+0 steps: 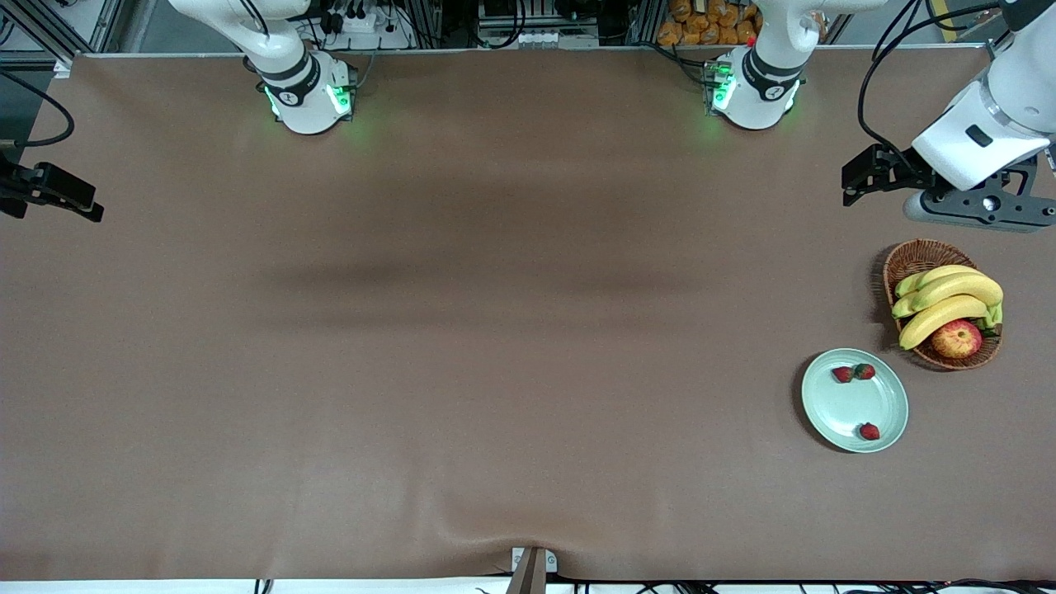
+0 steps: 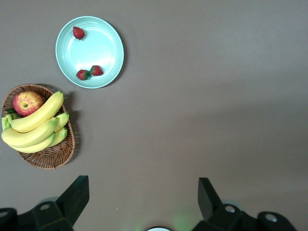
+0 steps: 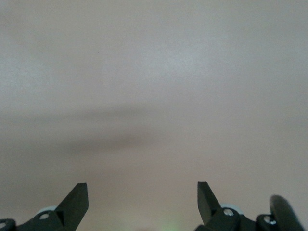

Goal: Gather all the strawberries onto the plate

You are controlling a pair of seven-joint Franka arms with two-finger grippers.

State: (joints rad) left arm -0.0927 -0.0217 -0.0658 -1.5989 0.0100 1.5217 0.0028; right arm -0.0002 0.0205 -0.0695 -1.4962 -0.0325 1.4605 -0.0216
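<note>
left gripper point(image 2: 143, 202) wide open, empty, up above the basket point(image 1: 907, 260) | right gripper point(image 3: 142, 199) spread, empty, waiting | three strawberries point(image 1: 853, 373) on plate point(image 1: 841, 408) | best: stay clear

A table point(image 1: 462, 396) covered in brown cloth is shown. A pale green plate point(image 1: 846, 408) and a wicker basket point(image 1: 912, 260) are set on it, side by side, toward the left arm's end.

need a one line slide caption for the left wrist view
Three strawberries lie on the mint plate beside a wicker basket of bananas and an apple; open left end effector above bare table.
</note>
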